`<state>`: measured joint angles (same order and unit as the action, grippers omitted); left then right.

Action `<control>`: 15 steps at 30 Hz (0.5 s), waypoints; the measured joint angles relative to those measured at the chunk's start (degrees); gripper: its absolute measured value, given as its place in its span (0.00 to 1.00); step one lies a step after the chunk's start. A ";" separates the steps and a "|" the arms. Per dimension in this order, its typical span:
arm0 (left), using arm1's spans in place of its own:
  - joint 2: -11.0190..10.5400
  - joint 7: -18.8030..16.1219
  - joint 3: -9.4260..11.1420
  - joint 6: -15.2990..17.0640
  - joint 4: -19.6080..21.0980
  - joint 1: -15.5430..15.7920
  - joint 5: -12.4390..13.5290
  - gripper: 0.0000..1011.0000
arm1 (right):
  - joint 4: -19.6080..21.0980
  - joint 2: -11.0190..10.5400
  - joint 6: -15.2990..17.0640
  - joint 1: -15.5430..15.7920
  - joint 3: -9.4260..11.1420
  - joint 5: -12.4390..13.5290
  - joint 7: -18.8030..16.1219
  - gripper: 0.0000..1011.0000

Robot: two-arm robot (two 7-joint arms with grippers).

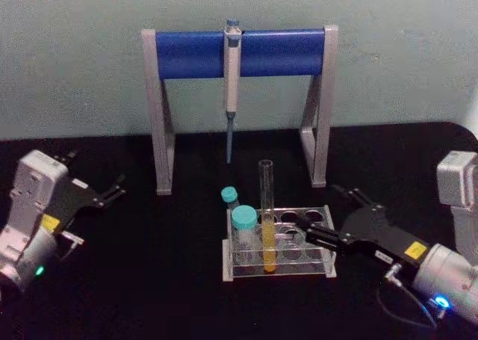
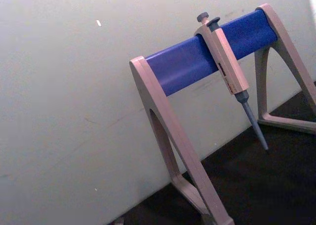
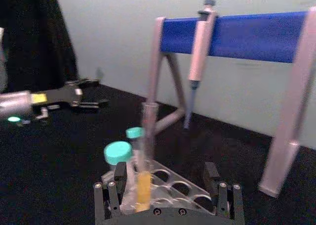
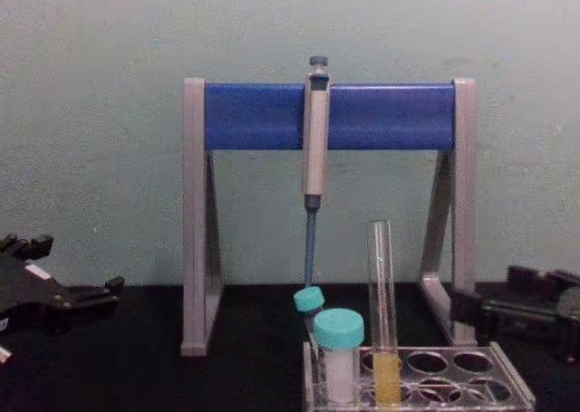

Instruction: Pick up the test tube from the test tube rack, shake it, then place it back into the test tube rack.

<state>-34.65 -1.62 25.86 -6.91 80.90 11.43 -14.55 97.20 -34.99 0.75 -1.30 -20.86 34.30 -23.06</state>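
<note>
The test tube [image 1: 267,213] stands upright in the test tube rack [image 1: 314,267], with yellow-orange liquid in its lower part. From the side, the test tube [image 4: 382,312] rises well above the rack [image 4: 453,376]. My right gripper [image 1: 333,214] is open, just right of the rack, at its right end. In the right wrist view its fingers [image 3: 114,188] spread wide, with the test tube [image 3: 144,151] and the rack [image 3: 173,183] just ahead of them. My left gripper [image 1: 113,190] is held open above the table far to the left, away from the rack.
Two teal-capped vials [image 1: 244,222] stand in the rack's left end. Behind the rack a grey-and-blue stand [image 1: 284,52] holds a hanging pipette [image 1: 231,78]. The black table [image 1: 164,280] meets a pale wall behind the stand.
</note>
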 joint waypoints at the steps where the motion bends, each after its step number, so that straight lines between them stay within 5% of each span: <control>1: 0.00 0.00 0.00 0.00 0.00 0.00 0.00 0.99 | -0.30 0.34 0.69 -0.60 -0.28 0.38 -1.24 0.99; 15: 0.00 0.00 0.00 0.00 0.00 0.00 0.00 0.99 | -5.24 3.58 3.56 -7.44 -3.81 -0.04 -5.86 0.99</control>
<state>-34.65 -1.62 25.86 -6.91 80.90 11.43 -14.55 91.97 -31.41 4.31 -8.74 -24.67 34.26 -28.92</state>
